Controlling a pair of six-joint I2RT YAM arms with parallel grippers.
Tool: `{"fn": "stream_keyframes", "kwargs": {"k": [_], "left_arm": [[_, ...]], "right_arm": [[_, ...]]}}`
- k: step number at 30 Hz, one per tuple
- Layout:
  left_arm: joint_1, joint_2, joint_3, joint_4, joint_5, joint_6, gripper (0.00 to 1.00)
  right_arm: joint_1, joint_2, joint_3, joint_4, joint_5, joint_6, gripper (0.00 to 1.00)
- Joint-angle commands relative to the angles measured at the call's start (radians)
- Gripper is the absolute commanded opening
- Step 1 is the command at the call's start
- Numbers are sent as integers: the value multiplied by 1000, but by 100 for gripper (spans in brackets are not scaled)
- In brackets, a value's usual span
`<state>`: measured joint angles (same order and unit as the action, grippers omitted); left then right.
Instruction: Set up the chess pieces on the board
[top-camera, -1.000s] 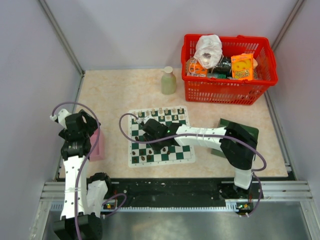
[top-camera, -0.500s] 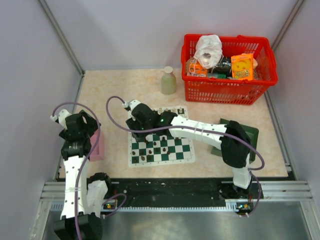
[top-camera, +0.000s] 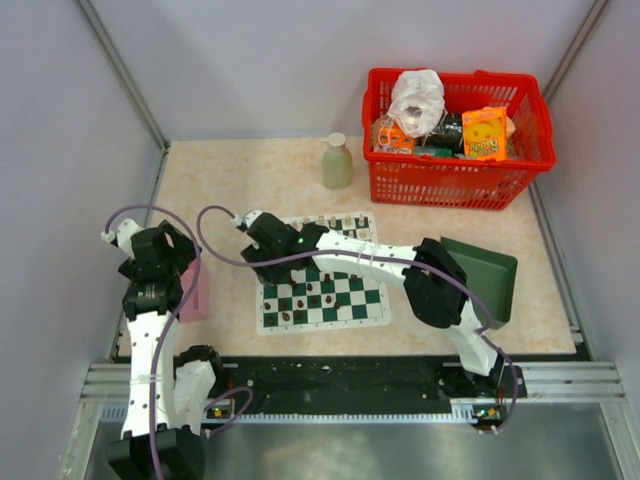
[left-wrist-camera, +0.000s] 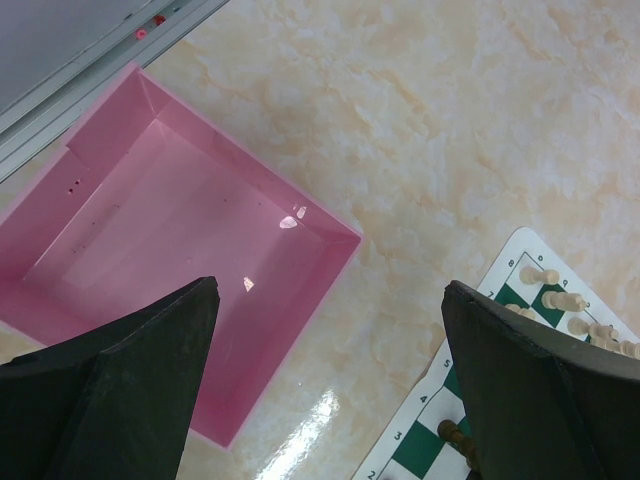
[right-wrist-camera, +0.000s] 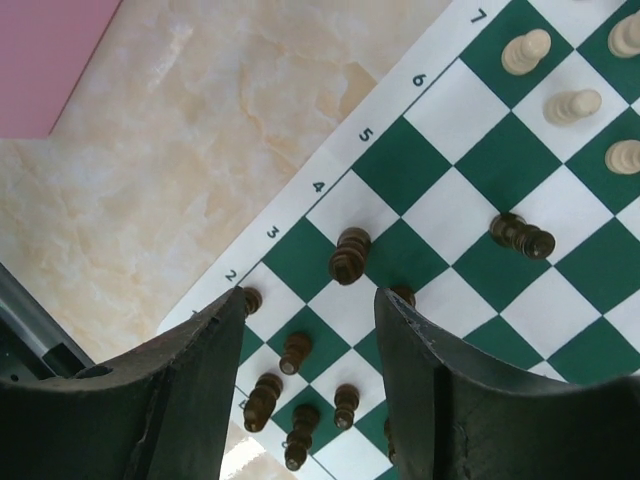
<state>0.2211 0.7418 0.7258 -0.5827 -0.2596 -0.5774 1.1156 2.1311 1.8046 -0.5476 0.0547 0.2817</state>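
Apparently between placements, my right gripper hangs half-open and empty over the board's nine-o'clock edge, my left gripper is wide, and next I must grab the dark piece just ahead.

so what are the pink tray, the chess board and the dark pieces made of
Pink tray: likely moulded plastic, glossy, with sharp glints on its floor. Chess board: probably a thin vinyl or printed mat, lying flat with no visible thickness. Dark pieces: brown, slight sheen, stained wood or plastic; cannot tell which.
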Motion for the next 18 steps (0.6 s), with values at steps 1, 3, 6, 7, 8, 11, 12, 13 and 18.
{"fn": "stream_keyframes", "kwargs": {"k": [1, 3, 6, 7, 8, 11, 12, 13, 18], "left_arm": [[6, -5, 1, 41, -3, -6, 99], [6, -5, 3, 41, -4, -2, 99], [7, -4, 1, 43, -9, -2, 99], [7, -2, 3, 43, -9, -1, 99], [7, -4, 4, 43, -9, -2, 99], [7, -1, 4, 44, -6, -4, 99], [7, 1, 6, 46, -3, -4, 99], [7, 1, 6, 46, -3, -4, 99], [9, 5, 4, 47, -1, -4, 99]], "right_arm": [[10, 41, 94, -20, 7, -30, 55], [10, 55, 107, -25, 8, -33, 55], [10, 67, 110, -29, 10, -35, 55], [10, 75, 114, -28, 10, -36, 55], [9, 79, 117, -32, 10, -39, 54], [9, 96, 131, -43, 5, -41, 54], [9, 99, 131, -43, 5, -39, 53], [10, 101, 133, -43, 4, -41, 52], [9, 112, 137, -43, 5, -42, 47]]}}
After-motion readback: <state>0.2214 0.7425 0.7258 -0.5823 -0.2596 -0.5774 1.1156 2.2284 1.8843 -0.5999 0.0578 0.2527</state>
